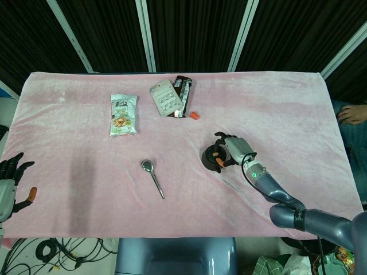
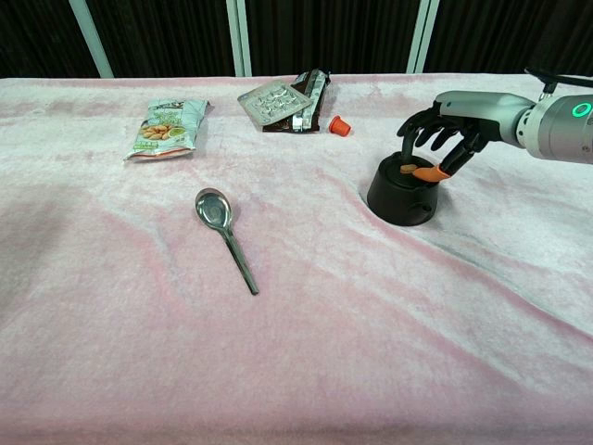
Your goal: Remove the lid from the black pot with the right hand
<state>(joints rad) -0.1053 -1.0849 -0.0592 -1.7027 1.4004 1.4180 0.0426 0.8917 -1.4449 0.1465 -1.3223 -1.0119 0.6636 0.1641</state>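
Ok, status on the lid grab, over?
Right hand over black pot, fingers spread above lid knob, no grip yet. Left hand idle, open. Nothing in the way.

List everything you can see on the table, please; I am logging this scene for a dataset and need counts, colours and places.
black pot: 1, black, right of centre on the cloth, lid on
lid: 1, black with a tan knob, on the pot
spoon: 1, silver, left of centre
snack bag: 1, green and white, far left
blister pack: 1, silver, far middle, resting on the dark packet
dark packet: 1, brown, under the blister pack
small cap: 1, orange, near the packet
tablecloth: 1, pink, covering the table
right hand: 1, black with an orange-tipped thumb, fingers spread over the lid
left hand: 1, black, at the table's near left edge, holding nothing
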